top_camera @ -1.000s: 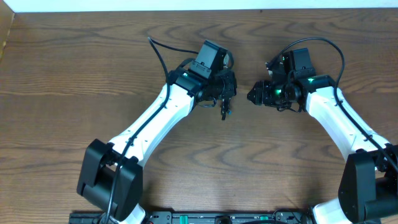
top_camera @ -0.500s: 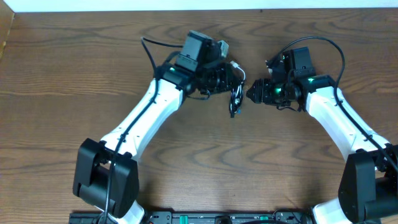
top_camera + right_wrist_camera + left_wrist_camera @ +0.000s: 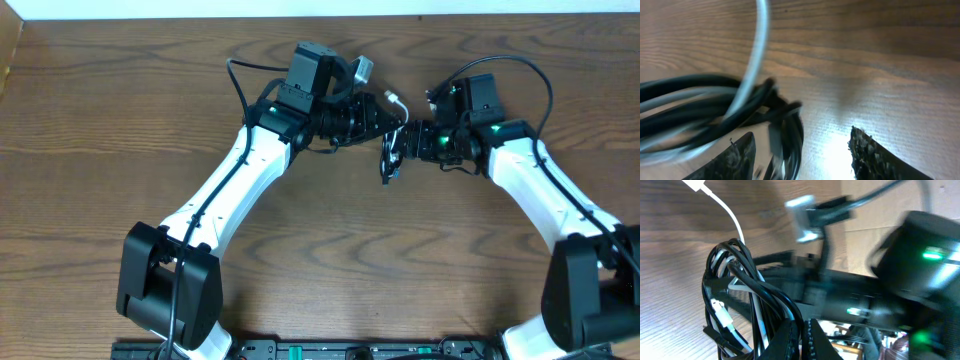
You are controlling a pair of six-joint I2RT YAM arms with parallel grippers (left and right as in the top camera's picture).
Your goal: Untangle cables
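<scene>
Above table center: L gripper clamped on cables, arm stretched right; R gripper jaws apart, facing them.

Looks like a robotics lab rig to me: white left arm and right arm on black bases, one wood-grain table, plain white wall behind.
</scene>
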